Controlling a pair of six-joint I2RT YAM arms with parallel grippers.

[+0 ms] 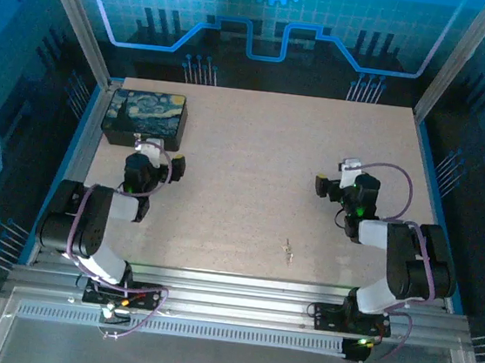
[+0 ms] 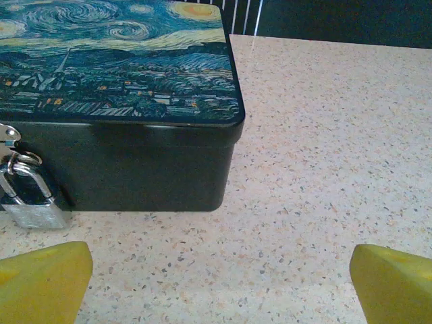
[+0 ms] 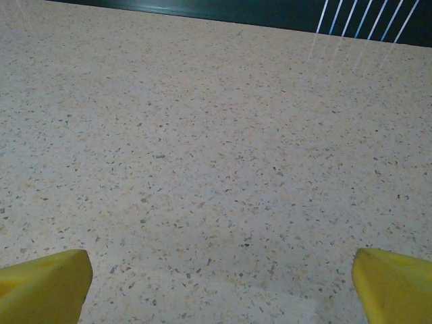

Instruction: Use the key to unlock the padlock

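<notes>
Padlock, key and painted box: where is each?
padlock (image 2: pixel 34 206), left wrist view, on its body.
key (image 1: pixel 288 251), top external view, on its middle.
painted box (image 2: pixel 121 67), left wrist view, on its lid.

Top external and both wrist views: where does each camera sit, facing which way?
Top external: above and behind, looking down at the table; left arm and right arm show.
Left wrist: low, facing the box and padlock; left tool fingertips show.
Right wrist: low, facing the table; right tool fingertips show.
Shared: top and left wrist both show the box.
</notes>
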